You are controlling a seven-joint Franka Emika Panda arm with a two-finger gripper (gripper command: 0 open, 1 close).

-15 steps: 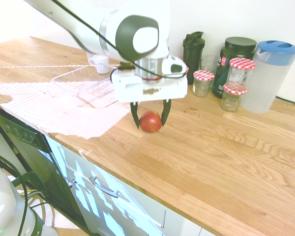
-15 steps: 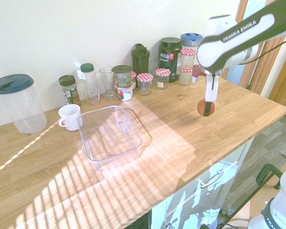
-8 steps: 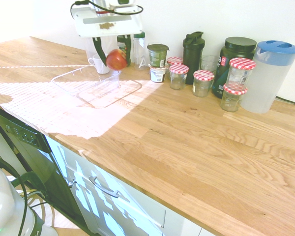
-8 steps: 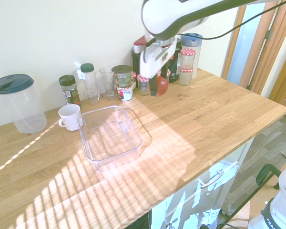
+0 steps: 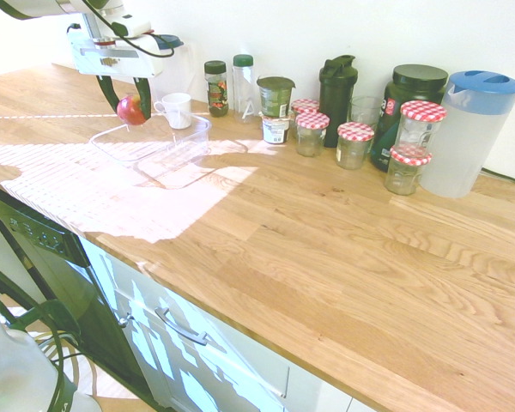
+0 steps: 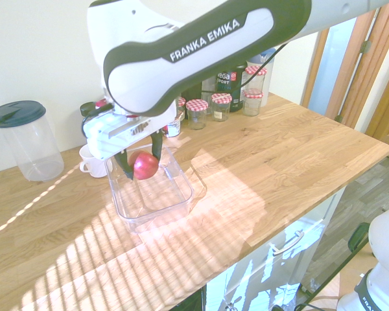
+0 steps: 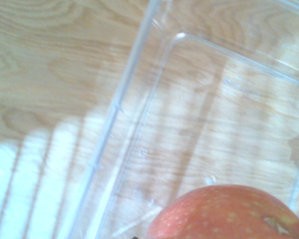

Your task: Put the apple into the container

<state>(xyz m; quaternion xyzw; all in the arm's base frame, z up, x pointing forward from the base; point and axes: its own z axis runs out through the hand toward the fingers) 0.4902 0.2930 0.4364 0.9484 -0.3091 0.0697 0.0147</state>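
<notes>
End effector (image 6: 140, 163) gripping apple (image 6: 145, 166), sunlit wooden counter (image 6: 246, 175), white wall (image 6: 45, 58)

The apple (image 6: 145, 166) is red with small yellowish specks, the container (image 6: 152, 214) clear and colourless, the mug (image 5: 177, 111) white, the jar lids (image 5: 423, 111) checkered red and white, the pitcher lid (image 5: 485, 81) blue, and the table (image 5: 326, 257) light brown with streaky wood grain.

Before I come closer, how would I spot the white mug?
On the wooden counter, find the big clear tray. Against its rim, on the side away from the jars with checkered lids, stands the mug. It alone is white with a handle; the pitcher beside it is see-through and dark-lidded.
</notes>
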